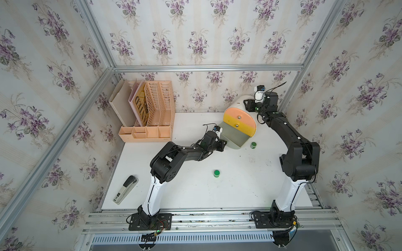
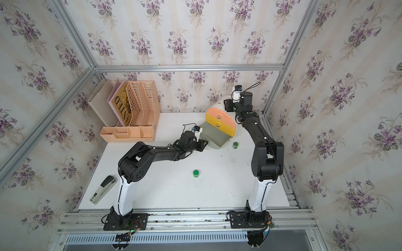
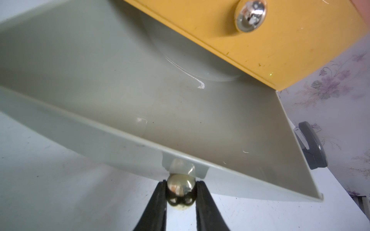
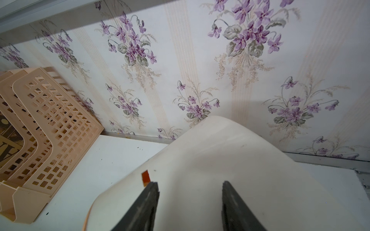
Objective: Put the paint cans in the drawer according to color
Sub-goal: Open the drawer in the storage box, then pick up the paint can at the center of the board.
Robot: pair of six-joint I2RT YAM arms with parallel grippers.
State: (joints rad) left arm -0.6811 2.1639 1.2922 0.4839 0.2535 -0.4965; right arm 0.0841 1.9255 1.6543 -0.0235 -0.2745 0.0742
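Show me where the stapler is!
In both top views the stapler lies flat by the front left edge of the table, just left of the left arm.

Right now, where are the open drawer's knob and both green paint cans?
drawer knob (image 3: 181, 188): left wrist view, its metal ball.
far green paint can (image 1: 253, 144): a top view, lid.
near green paint can (image 1: 216, 172): a top view, lid.

Left end effector (image 3: 181, 190) is pinched closed, reaching forward; right end effector (image 4: 190, 186) stands parted, farther back.
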